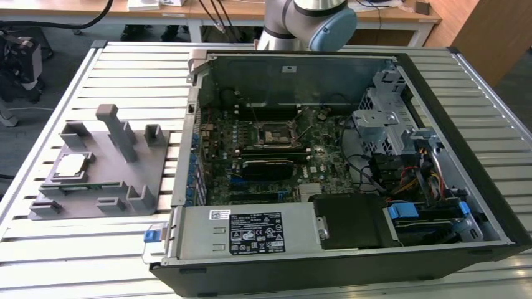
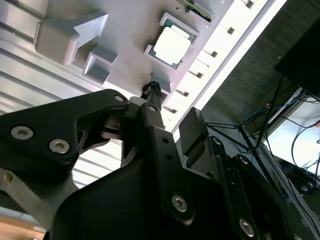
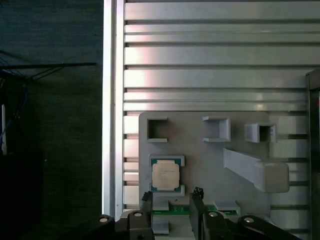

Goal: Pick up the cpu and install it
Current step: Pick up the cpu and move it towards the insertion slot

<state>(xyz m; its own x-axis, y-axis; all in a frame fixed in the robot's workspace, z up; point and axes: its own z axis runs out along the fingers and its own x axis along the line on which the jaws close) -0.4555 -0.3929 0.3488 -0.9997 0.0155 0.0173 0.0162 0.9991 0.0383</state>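
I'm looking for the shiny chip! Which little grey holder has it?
The holder nearest the gripper has the cpu lying flat inside; the three farther holders are empty.

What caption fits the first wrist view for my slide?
Open gripper hovers near the cpu, which sits in its grey fixture.

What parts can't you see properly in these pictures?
1. Arm: cut off by the exterior view's top edge.
2. Green board beside the cpu: partly behind the open fingers in the first wrist view.
3. Motherboard socket: too small in the exterior view to make out its pins.
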